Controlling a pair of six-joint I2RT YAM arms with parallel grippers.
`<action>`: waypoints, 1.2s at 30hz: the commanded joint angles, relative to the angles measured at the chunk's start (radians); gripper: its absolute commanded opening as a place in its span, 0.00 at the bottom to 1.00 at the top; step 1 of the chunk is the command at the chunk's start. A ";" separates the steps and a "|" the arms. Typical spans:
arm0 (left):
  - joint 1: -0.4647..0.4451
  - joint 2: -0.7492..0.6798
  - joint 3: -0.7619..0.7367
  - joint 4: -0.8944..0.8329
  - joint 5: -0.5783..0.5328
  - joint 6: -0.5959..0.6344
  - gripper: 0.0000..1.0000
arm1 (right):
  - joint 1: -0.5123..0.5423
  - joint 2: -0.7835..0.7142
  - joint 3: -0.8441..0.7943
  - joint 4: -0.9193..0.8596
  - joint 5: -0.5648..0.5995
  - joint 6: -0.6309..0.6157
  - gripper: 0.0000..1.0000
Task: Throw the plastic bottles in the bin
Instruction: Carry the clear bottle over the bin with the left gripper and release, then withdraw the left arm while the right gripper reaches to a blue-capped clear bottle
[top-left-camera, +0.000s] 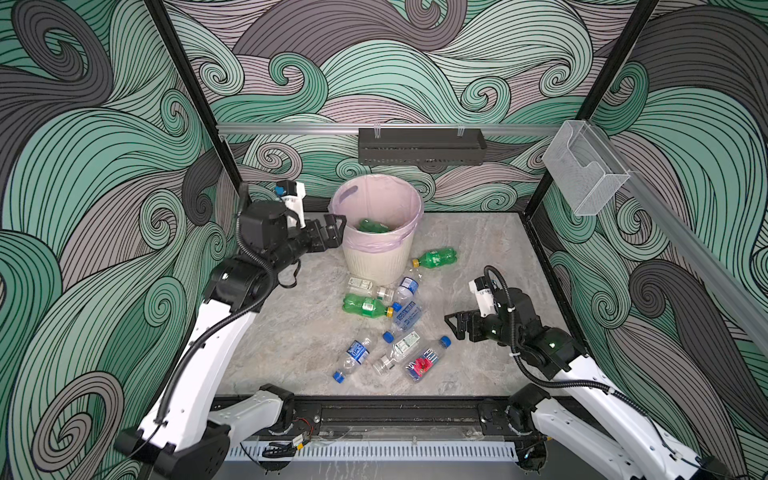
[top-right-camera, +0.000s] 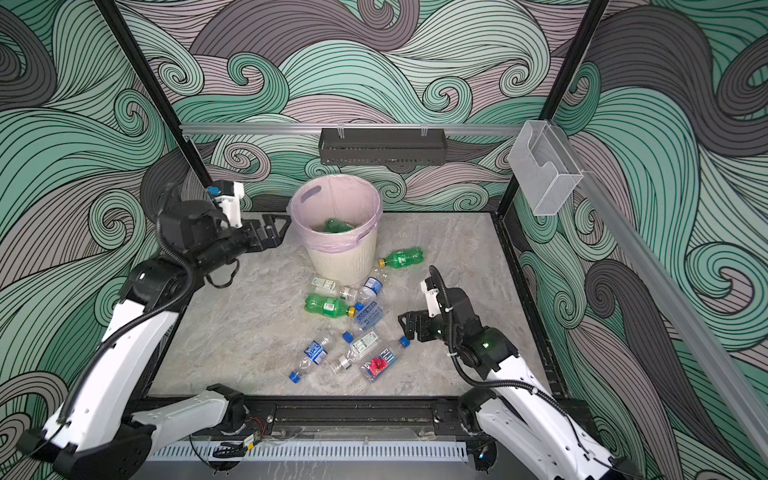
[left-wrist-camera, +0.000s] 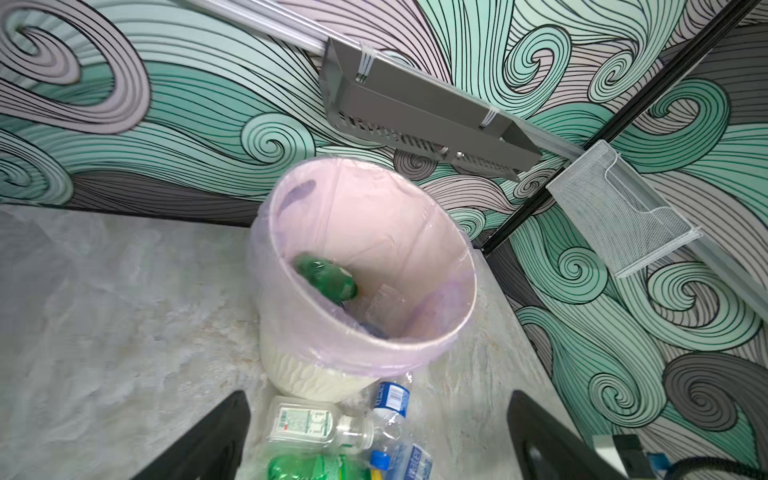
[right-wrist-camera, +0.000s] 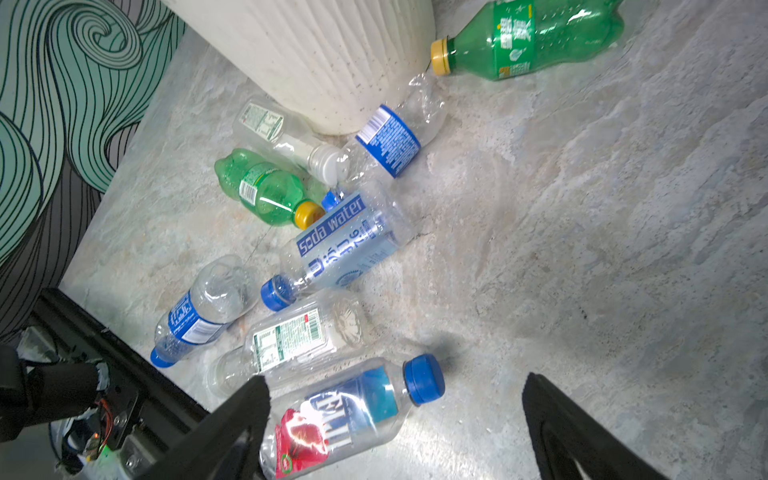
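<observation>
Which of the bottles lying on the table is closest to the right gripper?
The clear bottle with the red flower label and blue cap; it alone carries red, and its cap lies just by the open right gripper.

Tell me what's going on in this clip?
Two robot arms are clearing plastic bottles off the table into the bin. The left claw hangs open and empty at the bin's rim, and a green bottle is inside. The right claw, open, hovers by a blue-capped bottle with a red flower label. Eight bottles lie on the table.
</observation>
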 joint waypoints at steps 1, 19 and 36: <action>0.007 -0.088 -0.133 -0.093 -0.089 0.066 0.99 | 0.039 0.012 0.019 -0.122 -0.021 0.052 0.95; 0.007 -0.354 -0.592 -0.110 -0.104 -0.026 0.99 | 0.359 0.189 -0.120 0.101 0.139 0.539 0.88; 0.007 -0.400 -0.622 -0.139 -0.140 -0.038 0.99 | 0.475 0.465 -0.048 0.152 0.253 0.652 0.88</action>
